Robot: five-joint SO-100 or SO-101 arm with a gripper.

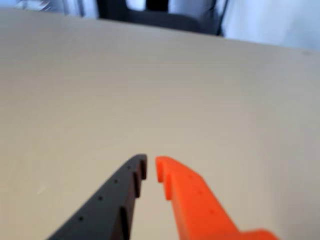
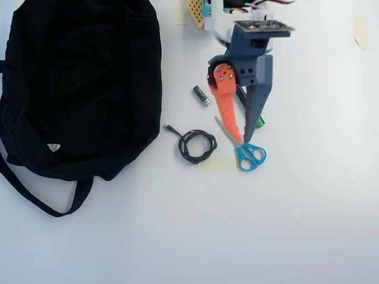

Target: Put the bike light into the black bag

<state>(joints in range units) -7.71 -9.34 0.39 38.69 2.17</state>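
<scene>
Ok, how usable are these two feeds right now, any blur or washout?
Wrist view: soft and blurry, the claw tips and bare table lack crisp edges. Overhead view: sharp but bright, the white table is nearly blown out, and the black bag reads as a dark mass with little fold detail.

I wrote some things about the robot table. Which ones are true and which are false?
1. The large black soft fabric bag lies at the left of the overhead view. True.
2. The end effector grips the bike light. False: in the wrist view nothing is between its fingers, only bare table.
3. The scissors with blue handles lie inside the bag. False: they lie on the white table, right of the coiled black cable.
4. The small dark cylindrical battery lies between the bag and the arm. True.
5. The cable is stretched out straight. False: it is coiled.
</scene>
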